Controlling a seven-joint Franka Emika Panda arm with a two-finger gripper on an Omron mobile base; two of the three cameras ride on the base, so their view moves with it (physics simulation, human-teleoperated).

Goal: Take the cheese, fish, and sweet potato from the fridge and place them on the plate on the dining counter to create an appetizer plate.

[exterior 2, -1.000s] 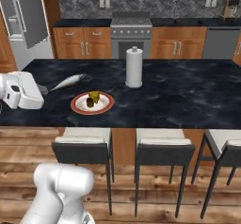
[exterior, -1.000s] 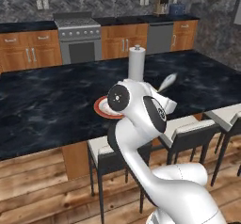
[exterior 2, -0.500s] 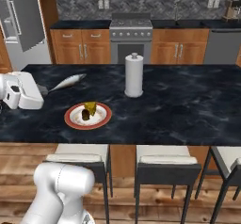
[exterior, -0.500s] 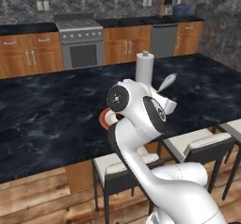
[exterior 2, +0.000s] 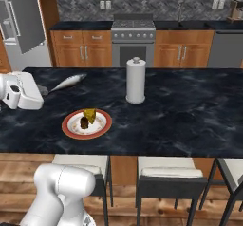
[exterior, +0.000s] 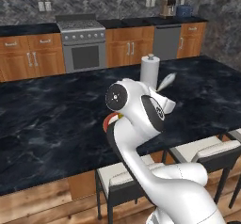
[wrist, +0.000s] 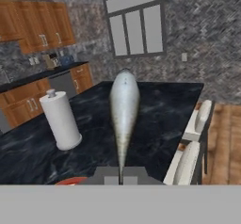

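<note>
While the fridge (exterior 2: 21, 21) stands far back at the left of the right base view, the work has moved to the dining surface (exterior 2: 180, 111), where the hand (exterior 2: 43, 91) hangs at the left end, clenched on the tail of the fish (exterior 2: 69, 81). Its silvery grey body sticks out level from the fingertips, held above the black stone and pointing toward the far right; the hand view shows the same fish (wrist: 124, 110) running straight out from between the closed tips. Just right of the hand and nearer the stools, the plate (exterior 2: 71, 130) lies flat on the surface, and on it sit the cheese (exterior 2: 89, 114) and, touching it on the near left side, a dark lump that I take for the sweet potato (exterior 2: 84, 123). Further right stands a white paper towel roll (exterior 2: 135, 80), well apart from the plate. By my reckoning two of the three foods are already delivered, and the third is out of the fridge and in the grip. What is left is to carry the fish over the plate, lower it beside the other two, and let go.
</note>
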